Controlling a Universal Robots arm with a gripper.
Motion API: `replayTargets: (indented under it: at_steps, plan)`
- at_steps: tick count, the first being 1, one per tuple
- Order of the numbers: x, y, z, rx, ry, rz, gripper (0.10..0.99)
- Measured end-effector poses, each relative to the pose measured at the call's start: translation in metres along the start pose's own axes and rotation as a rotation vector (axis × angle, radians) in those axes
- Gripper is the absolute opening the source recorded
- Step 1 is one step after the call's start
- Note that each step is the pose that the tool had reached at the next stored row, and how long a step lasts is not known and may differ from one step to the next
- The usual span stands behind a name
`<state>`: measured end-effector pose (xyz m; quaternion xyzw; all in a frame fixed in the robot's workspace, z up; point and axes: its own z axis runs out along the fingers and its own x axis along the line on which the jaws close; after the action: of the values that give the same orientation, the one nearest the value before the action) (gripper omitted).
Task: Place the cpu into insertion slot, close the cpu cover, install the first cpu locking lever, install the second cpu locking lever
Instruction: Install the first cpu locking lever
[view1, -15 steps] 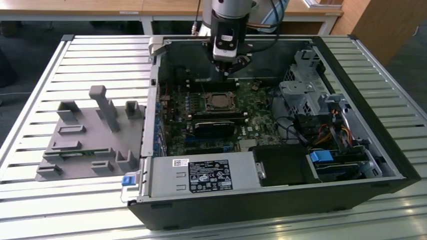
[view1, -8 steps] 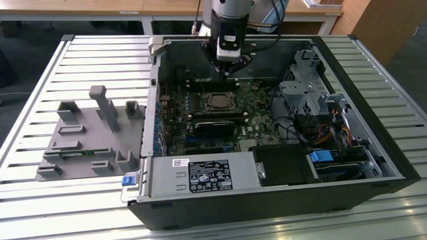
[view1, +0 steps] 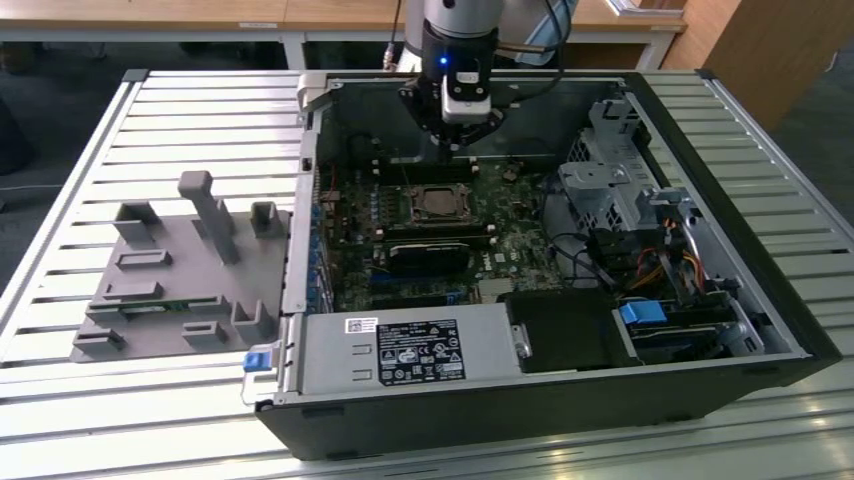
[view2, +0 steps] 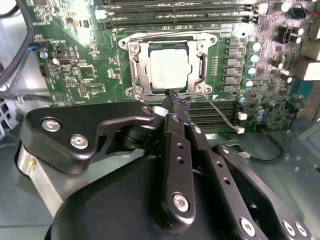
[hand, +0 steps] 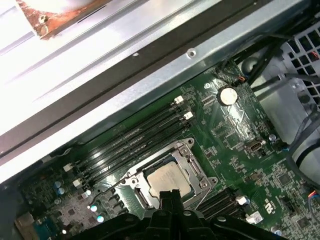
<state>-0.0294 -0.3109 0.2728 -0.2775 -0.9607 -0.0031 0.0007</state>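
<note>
The cpu (view2: 169, 67) (hand: 165, 179) lies flat in the insertion slot (view1: 434, 203), silvery face up. The cpu cover (view2: 136, 65) (hand: 192, 161) is down around it, framing the chip through its window. One thin wire lever (view2: 160, 36) runs along one side of the socket. Another wire lever (view2: 221, 113) angles away from a socket corner. My gripper (view2: 177, 102) (view1: 454, 148) (hand: 170, 196) is shut with nothing in it. Its tip hovers just at the socket's edge, on the side toward the case's back wall in the exterior view.
Long black memory slots (view2: 180, 12) (hand: 130, 142) flank the socket. A black graphics card (view1: 430, 250) lies in front of it, then the power supply (view1: 407, 355). Drive cage (view1: 607, 190) and cables (view1: 667, 265) fill the exterior view's right. A grey fixture (view1: 174, 270) stands outside the case.
</note>
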Motion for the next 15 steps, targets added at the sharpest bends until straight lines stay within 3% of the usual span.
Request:
replayTargets:
  at_steps: [8,15]
  plan:
    - [-0.0001,0.0000,0.0005,-0.003,0.0015,-0.083,0.106]
    - [-0.0001,0.0000,0.0013,-0.004,0.0032,-0.204,0.106]
